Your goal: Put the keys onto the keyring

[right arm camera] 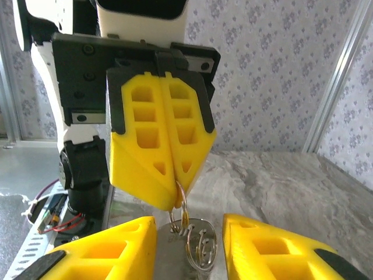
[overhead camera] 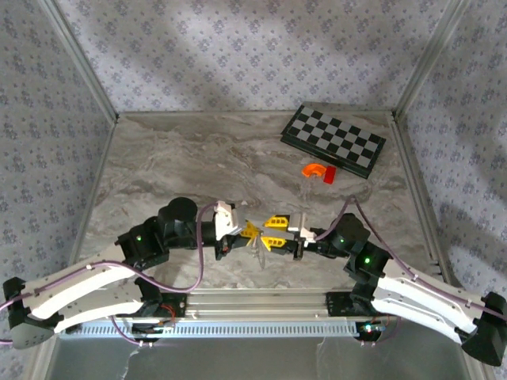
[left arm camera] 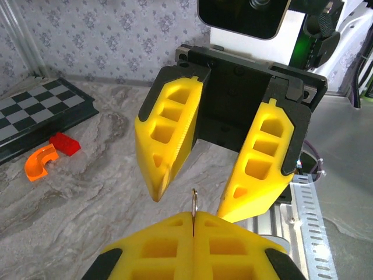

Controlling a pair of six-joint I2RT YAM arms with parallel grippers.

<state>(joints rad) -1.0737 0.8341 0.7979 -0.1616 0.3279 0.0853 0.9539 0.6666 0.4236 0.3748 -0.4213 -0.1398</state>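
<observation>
You have the keyring [right arm camera: 182, 205] hanging above the worktop [overhead camera: 174, 174], near the middle of its near edge, with its thin loop pinched in the closed tips of your left end effector [right arm camera: 176, 198]. Your right end effector [overhead camera: 275, 232] faces it with jaws apart and grips nothing; the loop hangs between its two fingers. Near the far right corner lie a chessboard [overhead camera: 333, 141], an orange curved piece [overhead camera: 314, 169] and a red block [overhead camera: 329, 176].

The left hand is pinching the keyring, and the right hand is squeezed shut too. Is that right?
Not quite. The left hand does pinch the keyring, but the right hand is not squeezed shut. It is open, with a clear gap between its two yellow halves. The left wrist view shows this.
</observation>
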